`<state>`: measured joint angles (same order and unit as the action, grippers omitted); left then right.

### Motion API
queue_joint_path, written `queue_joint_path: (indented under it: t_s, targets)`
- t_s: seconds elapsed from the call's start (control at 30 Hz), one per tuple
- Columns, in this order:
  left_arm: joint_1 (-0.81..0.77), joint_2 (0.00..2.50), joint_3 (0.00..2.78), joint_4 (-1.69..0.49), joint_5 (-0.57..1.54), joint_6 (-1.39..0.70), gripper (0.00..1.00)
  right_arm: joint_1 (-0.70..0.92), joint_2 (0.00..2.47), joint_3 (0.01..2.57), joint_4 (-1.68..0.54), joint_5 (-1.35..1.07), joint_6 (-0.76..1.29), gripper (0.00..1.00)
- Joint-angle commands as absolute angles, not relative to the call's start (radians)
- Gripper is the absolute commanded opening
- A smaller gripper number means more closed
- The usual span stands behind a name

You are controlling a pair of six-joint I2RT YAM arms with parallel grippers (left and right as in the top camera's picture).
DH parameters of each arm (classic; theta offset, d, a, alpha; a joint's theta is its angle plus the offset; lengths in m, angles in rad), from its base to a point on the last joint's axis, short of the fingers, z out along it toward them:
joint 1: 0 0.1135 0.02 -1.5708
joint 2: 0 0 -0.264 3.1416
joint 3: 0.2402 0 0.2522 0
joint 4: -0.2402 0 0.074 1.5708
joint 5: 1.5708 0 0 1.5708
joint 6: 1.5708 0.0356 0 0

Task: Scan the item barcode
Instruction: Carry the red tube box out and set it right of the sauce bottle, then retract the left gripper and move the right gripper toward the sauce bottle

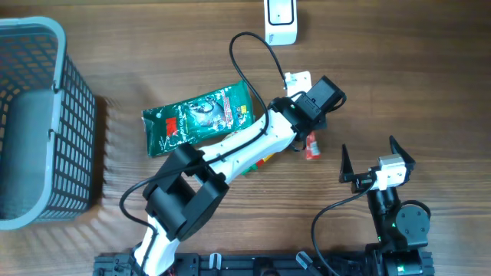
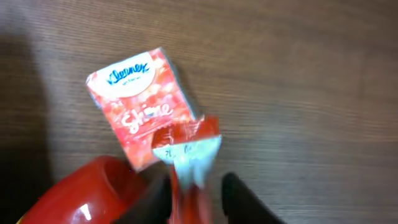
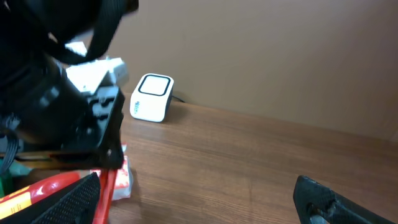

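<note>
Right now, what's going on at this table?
The left arm is stretched across the table, its jaws either side of a small red sachet beside a red tissue pack. I can't tell whether they are gripping it. The white scanner sits at the far edge, and the sachet is not yet in front of it. The right arm sits off to the side, jaws wide open and empty. A green bag lies nearby.

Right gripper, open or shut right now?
Open. The right gripper has its fingers wide apart in its wrist view, with only table between them; overhead shows the same spread.
</note>
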<state>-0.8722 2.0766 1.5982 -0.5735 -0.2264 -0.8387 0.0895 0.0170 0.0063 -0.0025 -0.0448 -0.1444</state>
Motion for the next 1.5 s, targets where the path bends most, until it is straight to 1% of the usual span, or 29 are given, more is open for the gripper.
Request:
queue_joint_path:
  t_s: [0.0,0.03,0.1,0.2,0.3,0.33,0.4,0.5,0.63,0.73,0.87,0.97,1.03,1.1,1.17,1.27,1.37,1.47]
  targets:
    - [-0.871,2.077,1.602,-0.586,-0.231,-0.736,0.31,0.092,0.018,0.006,0.000,-0.054,-0.157,1.00]
    - [-0.871,2.070,1.603,-0.593,-0.241,-0.707,0.31,0.093,0.018,0.006,0.000,-0.054,-0.157,1.00]
    - [-0.866,2.026,1.605,-0.646,-0.324,-0.676,0.32,0.092,0.018,0.006,0.000,-0.054,-0.157,1.00]
    - [-0.848,1.930,1.605,-0.757,-0.448,-0.676,0.45,0.092,0.018,0.006,0.000,-0.054,-0.157,1.00]
    - [-0.820,1.839,1.605,-0.877,-0.485,-0.676,0.55,0.093,0.018,0.006,0.000,-0.054,-0.157,1.00]
    - [-0.795,1.772,1.605,-0.984,-0.485,-0.676,0.68,0.093,0.018,0.006,0.000,-0.054,-0.157,1.00]
    - [-0.772,1.718,1.605,-1.095,-0.485,-0.676,1.00,0.092,0.018,0.006,0.000,-0.054,-0.157,1.00]
    - [-0.723,1.661,1.605,-1.339,-0.488,-0.682,1.00,0.092,0.018,0.006,0.000,-0.054,-0.157,1.00]
    - [-0.671,1.642,1.604,-1.594,-0.497,-0.728,1.00,0.092,0.018,0.006,0.000,-0.054,-0.157,1.00]
    - [-0.653,1.641,1.601,-1.686,-0.539,-0.792,1.00,0.092,0.018,0.006,0.000,-0.054,-0.157,1.00]
    - [-0.638,1.573,1.547,-1.676,-0.548,-0.838,1.00,0.092,0.018,0.006,0.000,-0.054,-0.157,1.00]
    - [-0.624,1.477,1.492,-1.666,-0.551,-0.877,1.00,0.092,0.018,0.006,0.000,-0.054,-0.157,1.00]
    - [-0.612,1.370,1.450,-1.650,-0.552,-0.896,1.00,0.092,0.018,0.006,0.000,-0.054,-0.157,1.00]
    - [-0.590,1.209,1.408,-1.639,-0.551,-0.920,1.00,0.092,0.018,0.006,0.000,-0.054,-0.157,1.00]
    - [-0.575,1.122,1.385,-1.647,-0.551,-0.921,1.00,0.092,0.018,0.006,0.000,-0.054,-0.157,1.00]
    - [-0.571,1.011,1.335,-1.684,-0.556,-0.922,1.00,0.092,0.018,0.006,0.000,-0.054,-0.157,1.00]
    - [-0.571,0.906,1.274,-1.659,-0.605,-0.926,1.00,0.093,0.018,0.006,0.000,-0.054,-0.157,1.00]
    - [-0.571,0.849,1.262,-1.655,-0.611,-0.926,1.00,0.092,0.018,0.006,0.000,-0.054,-0.157,1.00]
